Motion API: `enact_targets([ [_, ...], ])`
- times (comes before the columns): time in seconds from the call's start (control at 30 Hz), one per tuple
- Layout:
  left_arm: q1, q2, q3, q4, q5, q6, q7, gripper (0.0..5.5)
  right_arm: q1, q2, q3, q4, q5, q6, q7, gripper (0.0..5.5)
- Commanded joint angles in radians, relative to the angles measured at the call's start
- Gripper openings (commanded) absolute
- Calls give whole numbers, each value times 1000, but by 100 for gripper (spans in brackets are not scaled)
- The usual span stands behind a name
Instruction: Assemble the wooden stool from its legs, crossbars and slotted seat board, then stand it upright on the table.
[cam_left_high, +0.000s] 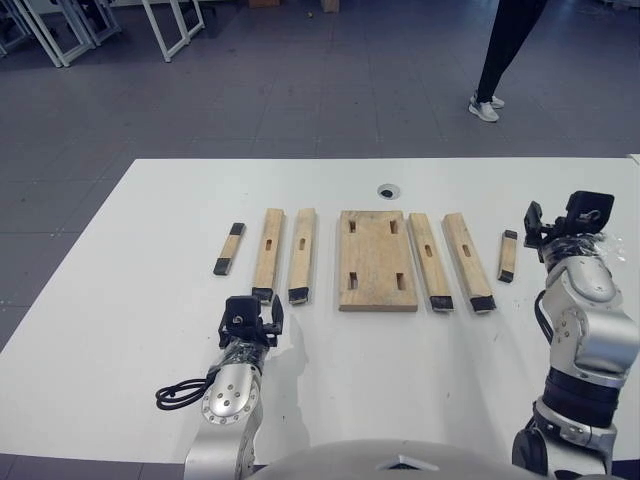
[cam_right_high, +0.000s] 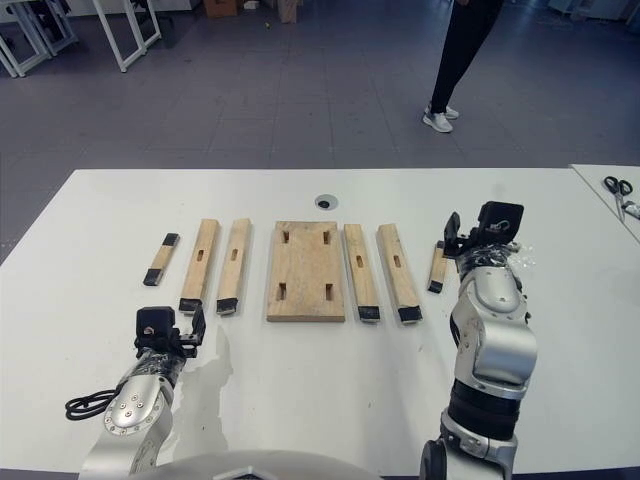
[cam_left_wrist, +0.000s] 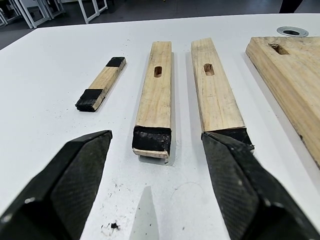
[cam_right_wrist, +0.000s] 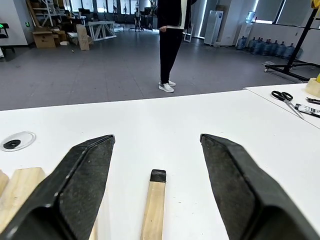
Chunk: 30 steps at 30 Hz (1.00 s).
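The slotted seat board (cam_left_high: 377, 260) lies flat in the middle of the white table (cam_left_high: 120, 300). To its left lie two legs (cam_left_high: 267, 252) (cam_left_high: 301, 254) and a short crossbar (cam_left_high: 229, 248). To its right lie two more legs (cam_left_high: 429, 260) (cam_left_high: 467, 260) and a second crossbar (cam_left_high: 508, 256). My left gripper (cam_left_high: 252, 312) stands open just short of the near, black-tipped ends of the left legs (cam_left_wrist: 155, 95) (cam_left_wrist: 216, 95). Over the table's right side, my right gripper (cam_left_high: 560, 220) is open, and the right crossbar (cam_right_wrist: 154, 205) lies below the gap between its fingers.
A round cable hole (cam_left_high: 387, 190) sits in the table behind the board. A black cable (cam_left_high: 180, 393) loops beside my left forearm. Scissors (cam_right_high: 617, 185) lie on a neighbouring table at the right. The table's near half is bare.
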<state>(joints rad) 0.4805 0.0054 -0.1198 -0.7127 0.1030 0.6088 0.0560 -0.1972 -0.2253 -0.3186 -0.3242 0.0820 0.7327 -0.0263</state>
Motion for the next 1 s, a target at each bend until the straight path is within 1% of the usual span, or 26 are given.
enact_targets([
  [0.03, -5, 0, -5, 4, 12, 2, 7, 333, 53, 3, 30, 133, 3, -48, 42, 315],
  [0.17, -7, -3, -6, 3, 12, 1, 10, 333, 71, 15, 24, 232, 13, -91, 47, 315],
  [0.33, -8, -3, -7, -2, 16, 5, 13, 333, 83, 16, 26, 269, 14, -113, 50, 315],
  [0.67, -11, -6, -12, -23, 31, 29, 17, 333, 98, -3, 40, 324, 10, -65, 76, 315],
  [0.9, -11, -15, -17, -31, 36, 38, 24, 333, 99, -14, 62, 361, 1, -68, 87, 315],
  [1.0, -14, -18, -15, -35, 37, 44, 22, 330, 100, -12, 65, 384, -4, -77, 74, 257],
])
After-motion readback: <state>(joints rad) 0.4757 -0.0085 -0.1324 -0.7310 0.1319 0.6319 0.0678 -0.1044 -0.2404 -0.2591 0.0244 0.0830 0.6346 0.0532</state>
